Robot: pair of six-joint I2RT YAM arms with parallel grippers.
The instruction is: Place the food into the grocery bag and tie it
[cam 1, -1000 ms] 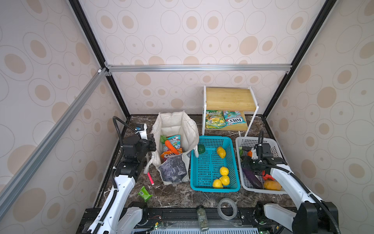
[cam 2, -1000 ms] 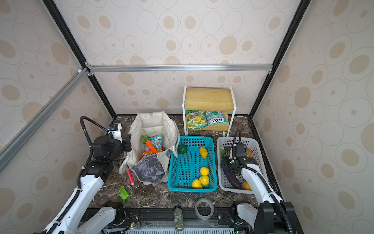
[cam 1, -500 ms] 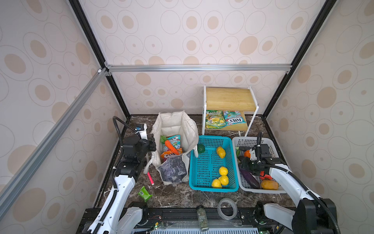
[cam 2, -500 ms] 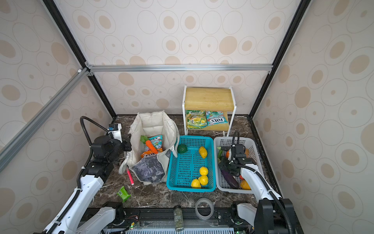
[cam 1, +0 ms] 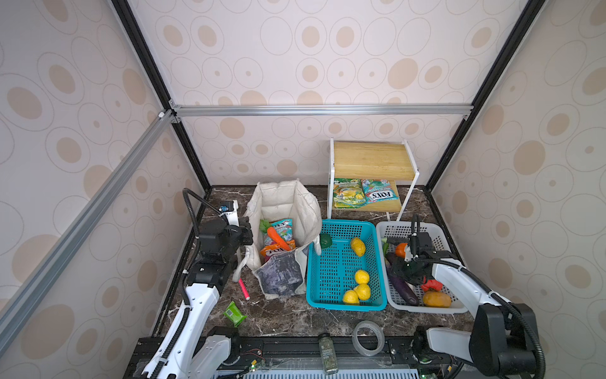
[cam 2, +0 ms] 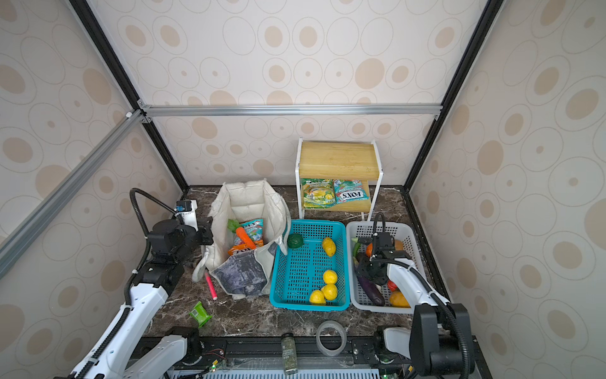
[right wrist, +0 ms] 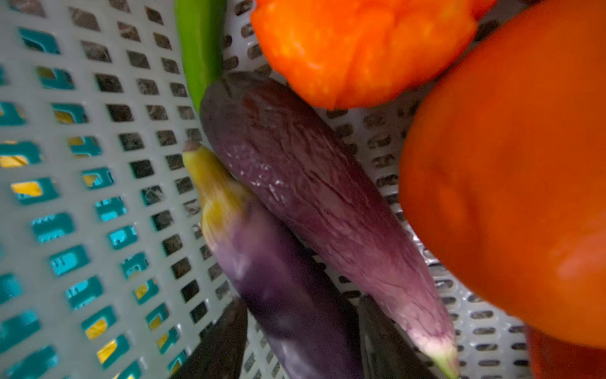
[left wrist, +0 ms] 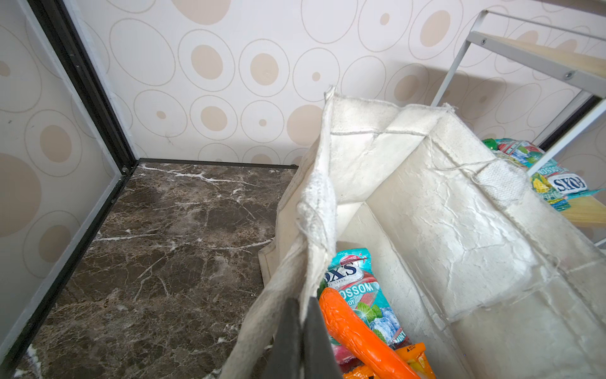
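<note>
Marble tabletop: L pincer clamped on grocery bag rim, R pincer parted astride darker eggplant.

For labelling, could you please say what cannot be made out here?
Whether the right gripper touches the darker eggplant: blurred in the right wrist view; arm covers it in both top views.
Grocery bag bottom: under carrot and packets, both top views.
Jar label: too small, both top views.
</note>
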